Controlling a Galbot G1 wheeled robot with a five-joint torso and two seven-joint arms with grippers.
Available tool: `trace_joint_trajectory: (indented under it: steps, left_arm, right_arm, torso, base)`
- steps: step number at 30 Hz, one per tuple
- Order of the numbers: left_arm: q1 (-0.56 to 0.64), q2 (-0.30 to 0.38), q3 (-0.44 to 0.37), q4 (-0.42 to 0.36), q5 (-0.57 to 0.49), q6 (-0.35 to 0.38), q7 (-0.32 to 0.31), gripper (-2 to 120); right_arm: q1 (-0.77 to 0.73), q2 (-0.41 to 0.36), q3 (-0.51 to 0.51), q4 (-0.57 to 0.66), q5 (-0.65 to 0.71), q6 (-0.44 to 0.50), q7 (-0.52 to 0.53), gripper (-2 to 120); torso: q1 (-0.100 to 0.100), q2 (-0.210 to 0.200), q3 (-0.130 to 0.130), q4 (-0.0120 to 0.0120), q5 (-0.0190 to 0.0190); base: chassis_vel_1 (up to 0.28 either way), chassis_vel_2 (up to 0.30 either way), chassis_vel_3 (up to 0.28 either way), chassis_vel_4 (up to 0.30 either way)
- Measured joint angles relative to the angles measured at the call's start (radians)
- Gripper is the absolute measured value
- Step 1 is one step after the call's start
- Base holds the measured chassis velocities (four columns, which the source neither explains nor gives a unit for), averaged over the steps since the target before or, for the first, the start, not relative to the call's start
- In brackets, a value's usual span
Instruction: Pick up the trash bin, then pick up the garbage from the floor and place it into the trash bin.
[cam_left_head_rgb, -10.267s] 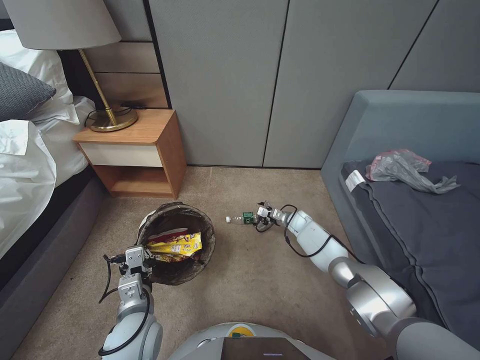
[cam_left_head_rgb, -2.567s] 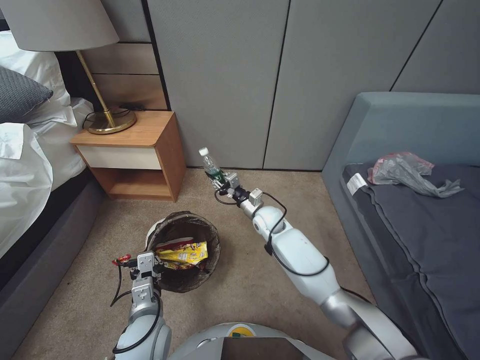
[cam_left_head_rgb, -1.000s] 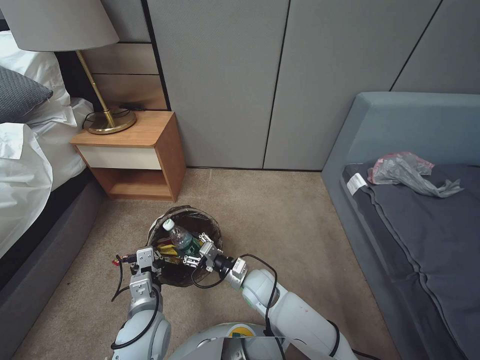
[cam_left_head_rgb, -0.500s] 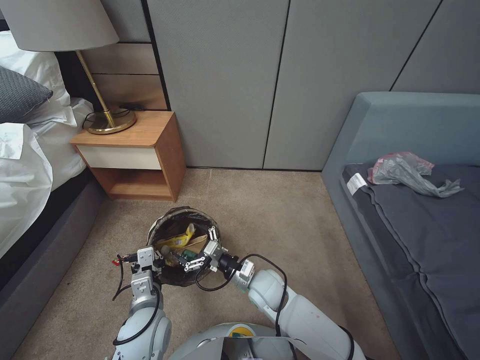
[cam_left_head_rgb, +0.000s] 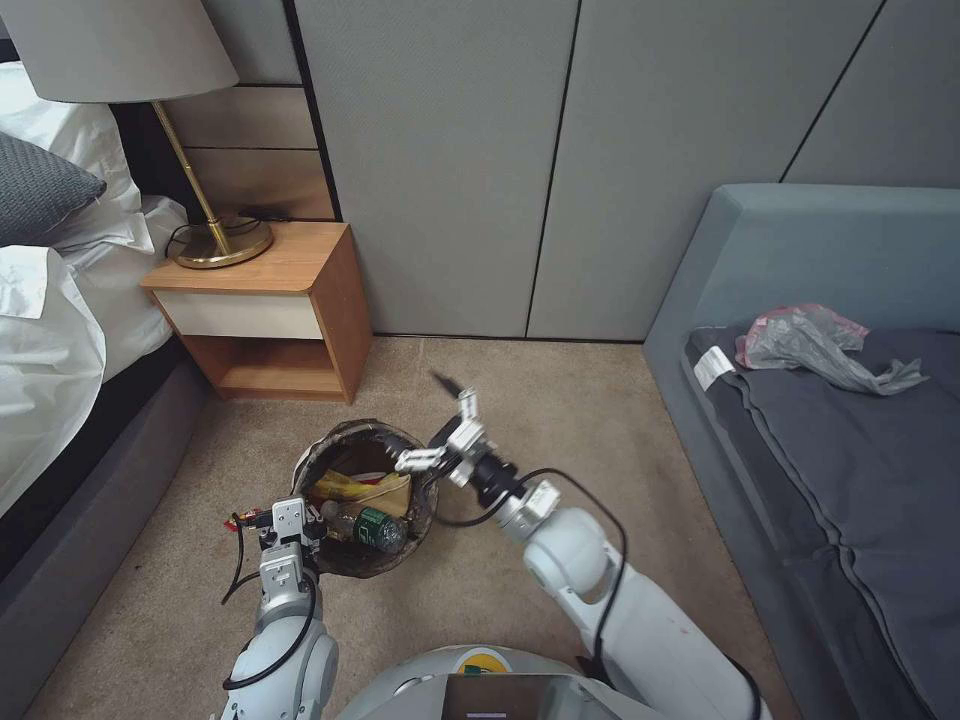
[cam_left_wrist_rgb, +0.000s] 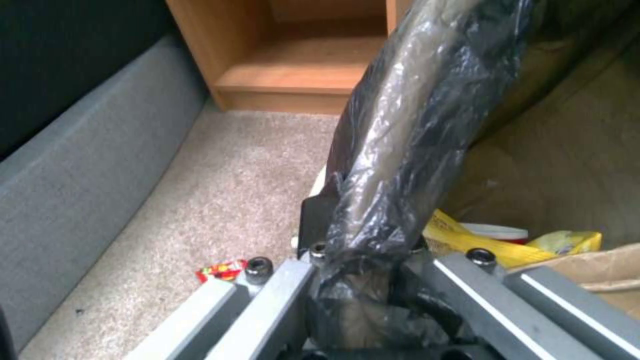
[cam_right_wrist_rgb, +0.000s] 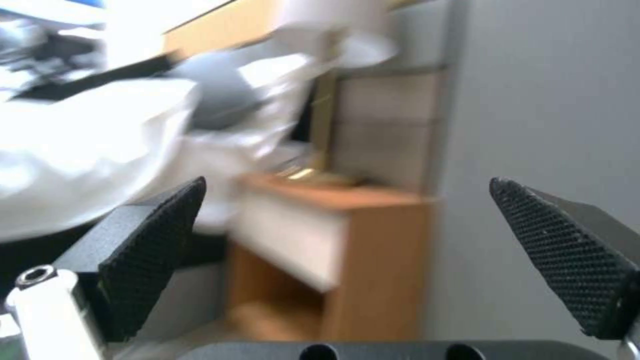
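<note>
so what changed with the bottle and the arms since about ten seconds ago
The right end effector picked the bottle off the carpet, carried it over the trash bin and let it go; it now lies inside, and the end effector has lifted away open. The left end effector stays clamped on the bin's rim.

Head view was evenly lit and sharp, soft shadows under the nightstand (cam_left_head_rgb: 262, 305). Right wrist view was motion-blurred, bedding beside the nightstand blown out. Left wrist view was soft.
</note>
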Motion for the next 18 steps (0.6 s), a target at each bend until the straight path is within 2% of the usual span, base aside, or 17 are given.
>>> trace_joint_trajectory:
  steps: [2,3,5,7,10,18]
  left_arm:
    - [0.002,0.008,-0.007,0.000,-0.008,-0.002,0.000,0]
    - [0.002,0.008,-0.007,0.000,-0.008,-0.002,0.000,0]
    - [0.007,0.016,-0.012,-0.006,-0.014,-0.006,0.001,0]
    - [0.008,0.017,-0.012,-0.007,-0.015,-0.006,0.001,0]
    - [0.010,0.023,-0.014,-0.016,-0.020,-0.013,0.002,0]
    - [0.017,0.029,-0.008,-0.021,-0.019,-0.017,0.002,0]
  right_arm:
    - [-0.071,0.005,0.067,0.063,-0.009,-0.018,0.071,100]
    - [-0.071,0.005,0.067,0.063,-0.009,-0.018,0.071,100]
    - [-0.161,0.025,0.162,0.111,-0.024,-0.023,0.124,100]
    - [-0.177,0.029,0.176,0.117,-0.026,-0.022,0.129,100]
    - [-0.316,0.074,0.295,0.129,-0.063,0.017,0.153,100]
    - [-0.433,0.123,0.361,0.080,-0.108,0.085,0.157,100]
  torso:
    - [0.000,0.000,0.000,-0.0001,0.0000]
    - [0.000,0.000,0.000,-0.0001,0.0000]
    - [0.000,0.000,0.000,-0.0004,0.0000]
    - [0.000,0.000,0.000,-0.0004,0.0001]
    - [0.000,0.000,0.000,-0.0001,0.0000]
    - [0.000,0.000,0.000,-0.0001,0.0000]
  base:
    - [0.000,0.000,0.000,0.000]
    - [0.000,0.000,0.000,0.000]
    - [0.000,0.000,0.000,0.000]
    - [0.000,0.000,0.000,0.000]
    - [0.000,0.000,0.000,0.000]
    - [0.000,0.000,0.000,0.000]
